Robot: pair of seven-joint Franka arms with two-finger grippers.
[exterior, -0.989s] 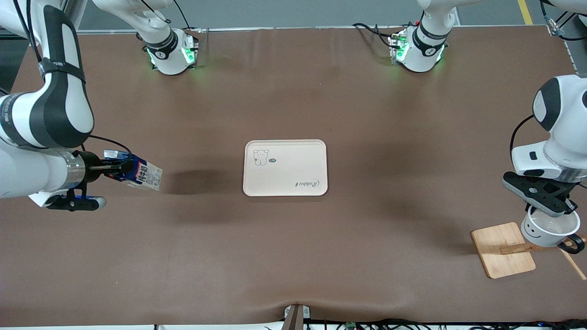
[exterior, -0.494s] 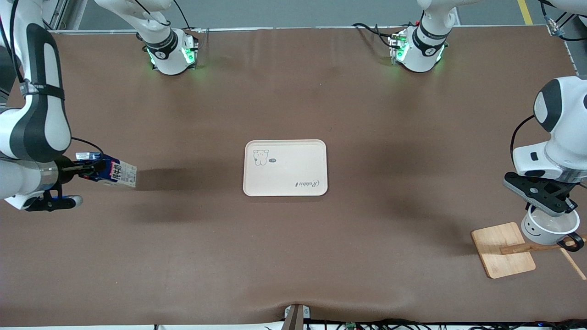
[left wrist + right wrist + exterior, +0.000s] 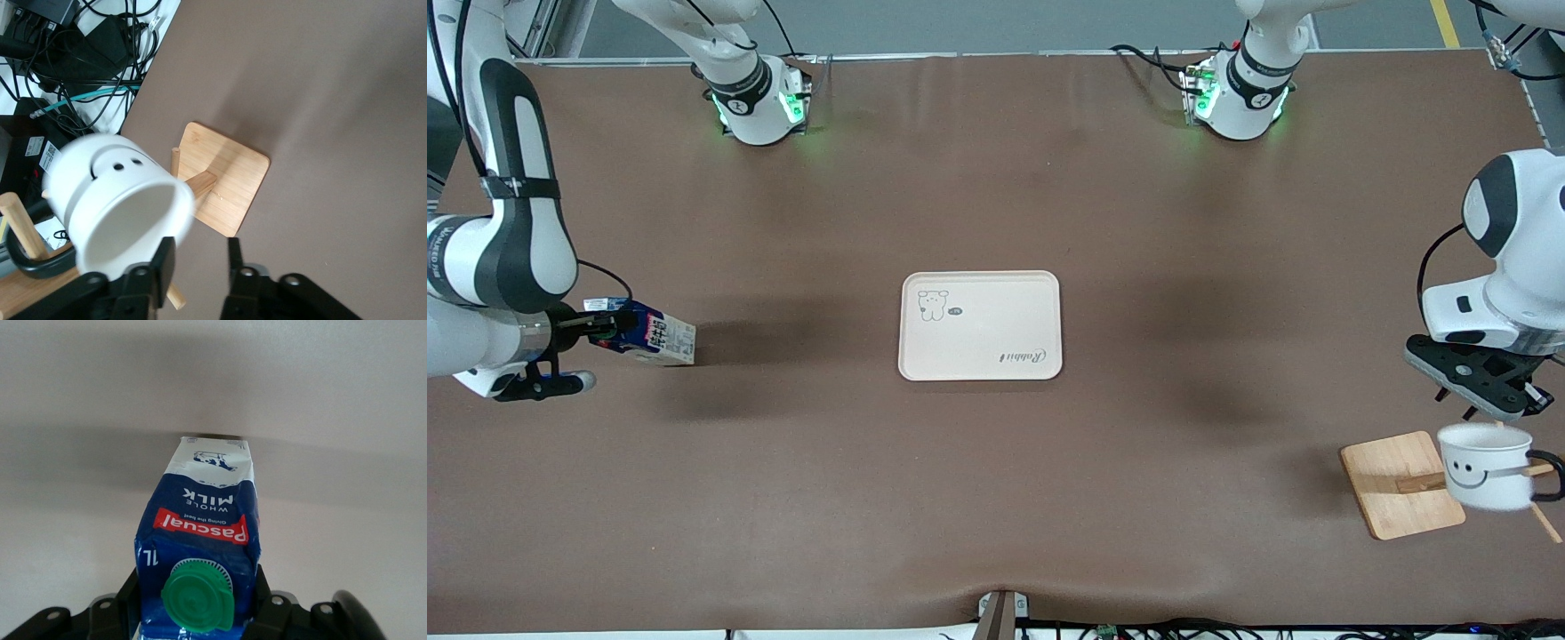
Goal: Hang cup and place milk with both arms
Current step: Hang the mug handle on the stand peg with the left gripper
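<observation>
Cup [image 3: 1485, 465] free below parted left pincer [image 3: 1485, 404] — milk [image 3: 645, 333] pinched in right pincer [image 3: 596, 331], brown tabletop [image 3: 996, 489]

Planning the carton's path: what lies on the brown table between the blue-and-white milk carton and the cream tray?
Nothing: the front view shows only bare brown table between the blue-and-white milk carton, held by the right gripper, and the cream tray.

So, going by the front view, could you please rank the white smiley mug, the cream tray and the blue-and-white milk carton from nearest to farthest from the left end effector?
1. White smiley mug with black handle: just below the left end effector, on the wooden rack peg.
2. Cream rectangular tray: mid-table.
3. Blue-and-white milk carton: at the right arm's end, held in the right end effector.
</observation>
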